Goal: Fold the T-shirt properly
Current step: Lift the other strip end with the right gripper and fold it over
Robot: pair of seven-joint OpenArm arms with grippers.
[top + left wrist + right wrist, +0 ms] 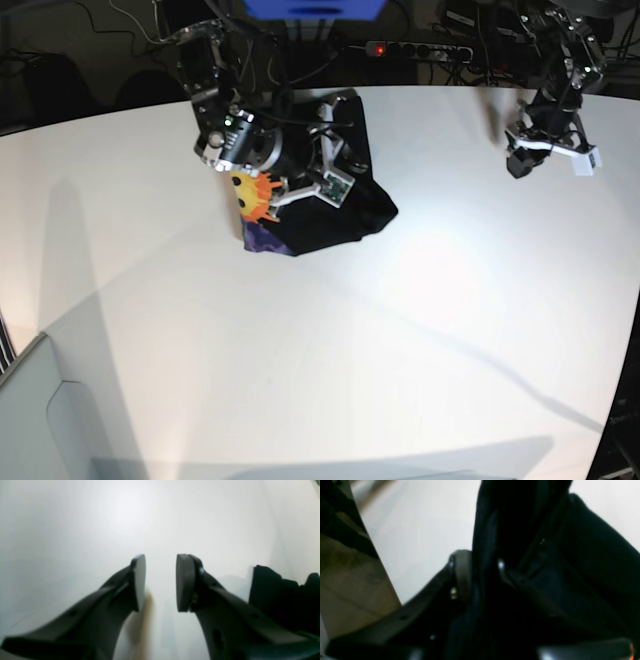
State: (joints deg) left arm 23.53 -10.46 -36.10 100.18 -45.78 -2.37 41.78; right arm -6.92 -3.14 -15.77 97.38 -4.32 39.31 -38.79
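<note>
At the far middle part of the tabletop: the T-shirt lies bunched in a dark heap, not spread flat.
T-shirt print: an orange-yellow sun face with a purple-blue patch shows at the heap's near-left edge, turned outward.
T-shirt edges: the near hem bulges toward the tabletop's middle; the far edge reaches almost to the tabletop's back rim.
Right end effector: well above the tabletop, its two fingers pressed on a thick fold of black fabric that fills the gap between them in the right wrist view.
Right arm: it stands over the heap from behind and hides the heap's upper left part in the base view.
Left end effector: fingers spread with bare white surface between the pads, holding nothing; it hangs above the far-right corner, well apart from the T-shirt.
Tabletop: white, with wide bare ground in front of the heap and between the two arms; a long arm shadow crosses it.
Tabletop rim: cables and a power strip run just behind the back edge.
</note>
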